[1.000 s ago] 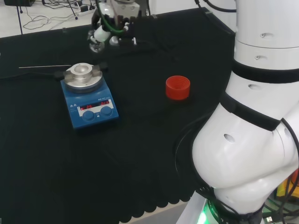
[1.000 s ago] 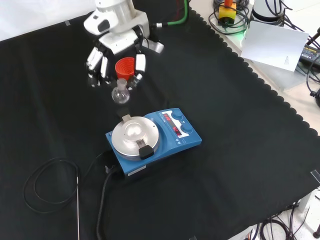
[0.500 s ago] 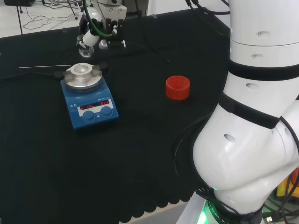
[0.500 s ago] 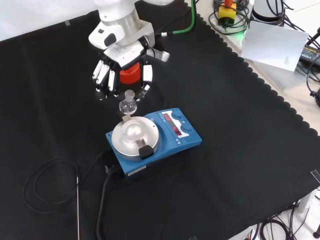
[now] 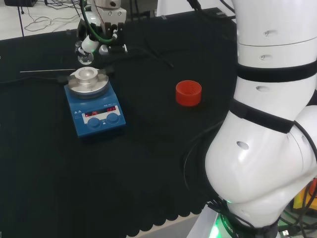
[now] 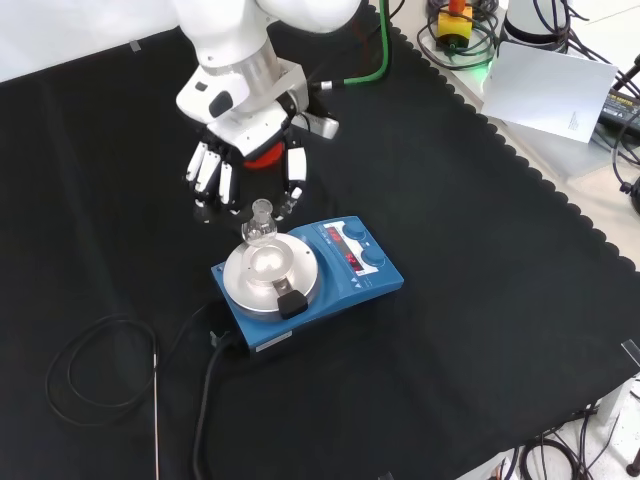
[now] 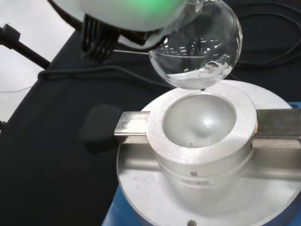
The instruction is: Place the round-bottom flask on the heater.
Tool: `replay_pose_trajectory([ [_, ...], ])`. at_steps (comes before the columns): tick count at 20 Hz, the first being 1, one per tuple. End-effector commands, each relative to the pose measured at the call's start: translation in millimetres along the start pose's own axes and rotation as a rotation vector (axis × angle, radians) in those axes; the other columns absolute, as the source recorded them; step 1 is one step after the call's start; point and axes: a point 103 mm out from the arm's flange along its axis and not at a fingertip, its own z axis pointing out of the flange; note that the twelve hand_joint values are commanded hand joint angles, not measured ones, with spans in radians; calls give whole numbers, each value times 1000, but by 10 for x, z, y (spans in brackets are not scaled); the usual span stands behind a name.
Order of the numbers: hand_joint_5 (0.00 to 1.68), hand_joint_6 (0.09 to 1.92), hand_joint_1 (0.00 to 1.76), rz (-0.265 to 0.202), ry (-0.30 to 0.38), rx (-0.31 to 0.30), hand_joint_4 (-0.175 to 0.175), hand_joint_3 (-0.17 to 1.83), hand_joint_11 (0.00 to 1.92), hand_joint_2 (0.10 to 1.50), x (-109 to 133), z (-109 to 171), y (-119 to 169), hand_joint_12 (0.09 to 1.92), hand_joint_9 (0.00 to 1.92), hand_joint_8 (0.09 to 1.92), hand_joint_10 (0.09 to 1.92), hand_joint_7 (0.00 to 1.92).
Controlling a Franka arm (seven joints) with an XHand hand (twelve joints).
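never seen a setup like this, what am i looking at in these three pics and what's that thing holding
A white robot arm works at a bench under black cloth. It ends in a hand with fingers. One camera looks from behind the arm, one from the front, one from the wrist. On the cloth stand a blue heater with a metal bowl-shaped top, a red ring that serves as a flask stand, and a cable. The hand's fingers are curled round the neck of a clear round flask, which hangs just above the heater's hollow, not yet set down.
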Motion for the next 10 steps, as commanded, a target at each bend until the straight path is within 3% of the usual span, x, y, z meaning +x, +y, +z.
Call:
replay_pose_trajectory([
  [1,1140,999,1146,-2,-16,39,-61,853,559,627,-17,171,54,1282,737,707,594,468],
  [10,1142,997,1147,7,-5,51,-64,856,560,624,-58,266,34,1280,737,707,594,468],
])
